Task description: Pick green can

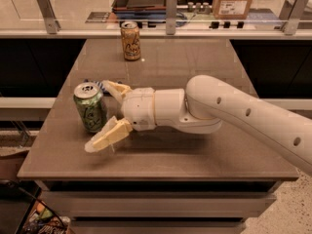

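The green can [90,107] stands upright near the left edge of the brown table [195,67]. It has a silver top and dark cursive lettering. My gripper [101,114] is open, its jaws spread wide. One finger [108,135] reaches in front of the can's base and the other finger [117,89] lies behind the can to its right. The can sits at the mouth of the jaws, not gripped. My white arm comes in from the right.
An orange-tan can [130,41] stands at the table's far edge. A blue-and-white packet [96,85] lies behind the green can, partly hidden by my finger. A glass rail with metal posts [170,6] and a cardboard box [233,0] lie beyond.
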Available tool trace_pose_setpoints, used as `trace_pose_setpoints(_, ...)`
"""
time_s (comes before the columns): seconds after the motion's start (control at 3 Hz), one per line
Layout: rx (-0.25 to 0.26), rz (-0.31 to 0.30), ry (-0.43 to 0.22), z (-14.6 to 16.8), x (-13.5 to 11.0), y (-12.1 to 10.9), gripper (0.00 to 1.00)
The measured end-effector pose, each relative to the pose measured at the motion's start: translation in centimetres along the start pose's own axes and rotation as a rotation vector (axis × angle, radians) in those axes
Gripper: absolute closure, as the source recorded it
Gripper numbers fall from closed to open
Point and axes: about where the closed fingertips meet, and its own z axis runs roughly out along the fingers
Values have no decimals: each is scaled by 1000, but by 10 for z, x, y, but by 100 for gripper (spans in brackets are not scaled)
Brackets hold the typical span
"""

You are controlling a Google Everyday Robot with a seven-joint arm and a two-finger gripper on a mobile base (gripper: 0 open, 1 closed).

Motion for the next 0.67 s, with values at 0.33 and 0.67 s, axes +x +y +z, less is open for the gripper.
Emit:
trace_pose_setpoints(0.33, -13, 5, -34, 9, -1, -2, 18)
trace_pose_setpoints(0.67, -16, 3, -33, 11, -1, 0, 42)
